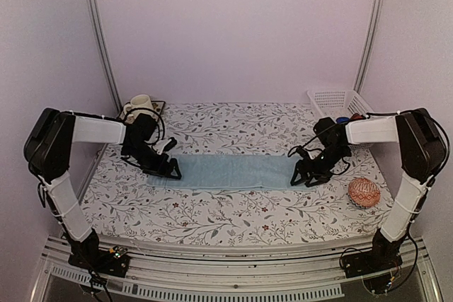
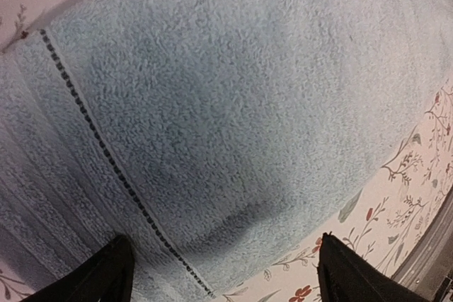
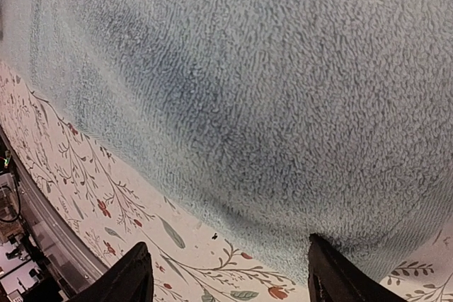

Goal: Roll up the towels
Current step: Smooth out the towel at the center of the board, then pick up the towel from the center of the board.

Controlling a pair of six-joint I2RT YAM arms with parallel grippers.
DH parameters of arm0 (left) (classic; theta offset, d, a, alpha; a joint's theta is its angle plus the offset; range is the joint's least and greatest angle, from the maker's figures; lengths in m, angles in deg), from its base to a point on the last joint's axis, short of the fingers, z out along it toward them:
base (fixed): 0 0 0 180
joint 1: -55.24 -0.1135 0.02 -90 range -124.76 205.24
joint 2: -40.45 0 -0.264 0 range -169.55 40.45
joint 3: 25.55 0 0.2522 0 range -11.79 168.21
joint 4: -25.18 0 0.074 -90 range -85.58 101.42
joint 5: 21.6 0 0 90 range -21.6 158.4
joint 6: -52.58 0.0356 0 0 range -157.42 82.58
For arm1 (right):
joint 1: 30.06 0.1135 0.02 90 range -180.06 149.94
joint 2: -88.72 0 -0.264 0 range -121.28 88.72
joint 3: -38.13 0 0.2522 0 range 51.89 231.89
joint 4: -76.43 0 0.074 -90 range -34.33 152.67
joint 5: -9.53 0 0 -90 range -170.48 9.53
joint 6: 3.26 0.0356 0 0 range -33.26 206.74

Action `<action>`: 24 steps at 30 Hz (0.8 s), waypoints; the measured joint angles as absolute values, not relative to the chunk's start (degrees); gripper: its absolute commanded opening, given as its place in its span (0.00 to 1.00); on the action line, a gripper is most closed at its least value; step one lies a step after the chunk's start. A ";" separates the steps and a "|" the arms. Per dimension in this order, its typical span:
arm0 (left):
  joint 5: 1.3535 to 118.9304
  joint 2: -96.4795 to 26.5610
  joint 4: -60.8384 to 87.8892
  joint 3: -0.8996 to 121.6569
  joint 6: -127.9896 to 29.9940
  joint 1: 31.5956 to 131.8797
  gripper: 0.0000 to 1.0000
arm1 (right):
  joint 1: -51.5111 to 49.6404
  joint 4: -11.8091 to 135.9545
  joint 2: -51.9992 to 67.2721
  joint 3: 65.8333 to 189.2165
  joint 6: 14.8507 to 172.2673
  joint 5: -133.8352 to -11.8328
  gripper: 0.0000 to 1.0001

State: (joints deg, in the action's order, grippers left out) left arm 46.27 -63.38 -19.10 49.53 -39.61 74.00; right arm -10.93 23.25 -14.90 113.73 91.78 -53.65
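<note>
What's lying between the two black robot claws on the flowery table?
A pale blue terry towel, spread flat, fills the stretch from the left claw to the right claw. The top view shows it; nothing else lies there.

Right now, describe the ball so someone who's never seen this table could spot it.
On the floral table, look toward the near right corner, past the right end of the blue towel. The ball sits there, the only round, orange-pink patterned thing.
</note>
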 measured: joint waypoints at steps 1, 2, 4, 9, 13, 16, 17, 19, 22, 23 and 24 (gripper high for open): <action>46.38 -63.52 -19.30 49.70 -39.61 73.91 0.91 | -10.82 23.01 -14.92 113.95 91.72 -54.32 0.76; 46.67 -63.73 -19.56 49.94 -39.61 73.87 0.91 | -10.60 22.79 -14.98 114.17 91.63 -55.04 0.76; 46.93 -64.04 -19.84 50.38 -39.61 73.78 0.91 | -10.51 22.42 -15.09 114.57 91.59 -56.27 0.77; 46.58 -64.48 -20.28 51.06 -39.61 73.50 0.92 | -10.51 21.76 -15.29 115.42 91.26 -59.00 0.78; 45.53 -64.46 -20.22 51.08 -39.61 73.39 0.96 | -10.62 20.84 -15.29 116.20 89.88 -59.77 0.81; 44.72 -64.30 -20.17 51.21 -39.59 73.50 0.97 | -10.88 19.58 -15.27 117.80 88.98 -60.20 0.81; 44.59 -64.24 -20.17 51.23 -39.59 73.63 0.97 | -11.10 19.40 -15.16 118.39 88.98 -60.16 0.81; 44.42 -64.04 -20.19 51.50 -39.59 73.91 0.97 | -11.58 19.42 -14.70 119.18 89.33 -60.12 0.82; 44.44 -63.45 -20.15 52.50 -39.61 74.37 0.97 | -12.13 19.73 -13.56 119.48 91.04 -60.42 0.82; 44.46 -63.08 -20.15 52.92 -39.61 74.51 0.97 | -12.17 19.99 -13.30 119.48 91.80 -60.73 0.83; 44.57 -62.66 -20.02 53.42 -39.61 74.61 0.97 | -12.19 20.50 -13.10 119.48 92.88 -61.19 0.83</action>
State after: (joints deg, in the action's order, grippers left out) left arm 44.57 -62.66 -20.02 53.42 -39.61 74.61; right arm -12.19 20.50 -13.10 119.48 92.88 -61.19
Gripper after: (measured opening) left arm 0.967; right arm 0.824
